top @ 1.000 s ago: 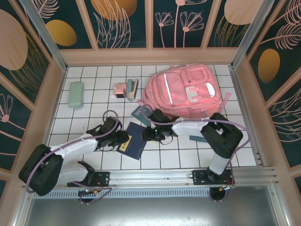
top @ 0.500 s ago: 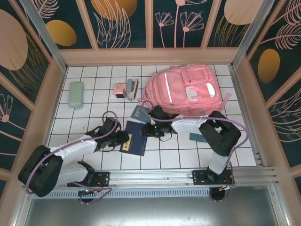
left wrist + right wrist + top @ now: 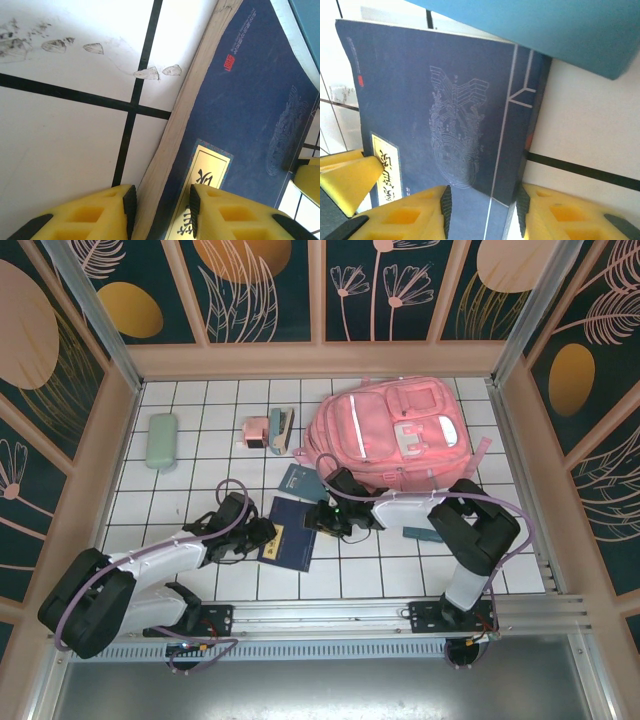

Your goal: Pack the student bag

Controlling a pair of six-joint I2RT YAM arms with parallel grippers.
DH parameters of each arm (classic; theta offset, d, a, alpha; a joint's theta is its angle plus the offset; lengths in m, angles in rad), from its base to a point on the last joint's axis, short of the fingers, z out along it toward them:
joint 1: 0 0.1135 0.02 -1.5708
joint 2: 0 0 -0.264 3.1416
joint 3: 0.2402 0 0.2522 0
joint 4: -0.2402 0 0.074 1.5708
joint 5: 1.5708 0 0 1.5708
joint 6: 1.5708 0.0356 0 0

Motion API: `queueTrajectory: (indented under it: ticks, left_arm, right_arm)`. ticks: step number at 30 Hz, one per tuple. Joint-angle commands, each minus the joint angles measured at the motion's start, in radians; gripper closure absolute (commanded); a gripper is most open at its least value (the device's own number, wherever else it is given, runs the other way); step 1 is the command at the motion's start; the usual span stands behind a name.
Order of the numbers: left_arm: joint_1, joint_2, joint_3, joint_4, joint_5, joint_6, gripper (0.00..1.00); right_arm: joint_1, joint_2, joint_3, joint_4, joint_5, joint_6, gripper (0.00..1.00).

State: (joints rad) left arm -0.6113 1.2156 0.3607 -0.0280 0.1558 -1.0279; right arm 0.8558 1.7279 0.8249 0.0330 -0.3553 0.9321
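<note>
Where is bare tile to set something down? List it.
Free: tiles between the green case and the pink box; the near-right corner beside the small teal block. Crowded: around the navy book, below the student bag.

Between your left jaws the navy book (image 3: 240, 125) runs off the bottom edge with its gold label (image 3: 205, 175) half cut, so you cannot tell whether they pinch it. It is the same at your right jaws: the book's spine corner leaves the frame between them. Beyond them, the teal book (image 3: 545, 30) is cropped at top and right. From above, both wrists cover the jaws, and the right arm (image 3: 400, 508) hides part of the student bag (image 3: 390, 430)'s near edge.
</note>
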Motion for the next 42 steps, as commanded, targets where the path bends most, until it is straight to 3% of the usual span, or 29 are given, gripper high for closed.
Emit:
queueTrajectory:
  ticks: [1,7,21,30,42]
  left_arm:
    - [-0.066,0.051,-0.026,0.086,0.172,-0.059,0.64]
    - [-0.069,0.035,-0.029,0.082,0.165,-0.057,0.64]
    - [-0.070,0.039,-0.029,0.108,0.162,-0.055,0.64]
    - [-0.068,0.032,-0.027,0.099,0.140,-0.049,0.65]
    - [-0.071,0.090,-0.018,0.130,0.137,-0.041,0.73]
  right_arm:
    - [0.032,-0.005,-0.011,0.249,-0.158,0.113,0.59]
    - [0.032,-0.084,-0.013,0.383,-0.185,0.176,0.60]
    - [0.022,-0.142,-0.054,0.348,-0.166,0.171,0.60]
    - [-0.004,-0.188,0.019,-0.063,0.062,-0.107,0.58]
    - [-0.090,-0.107,0.007,-0.114,0.133,-0.314,0.56]
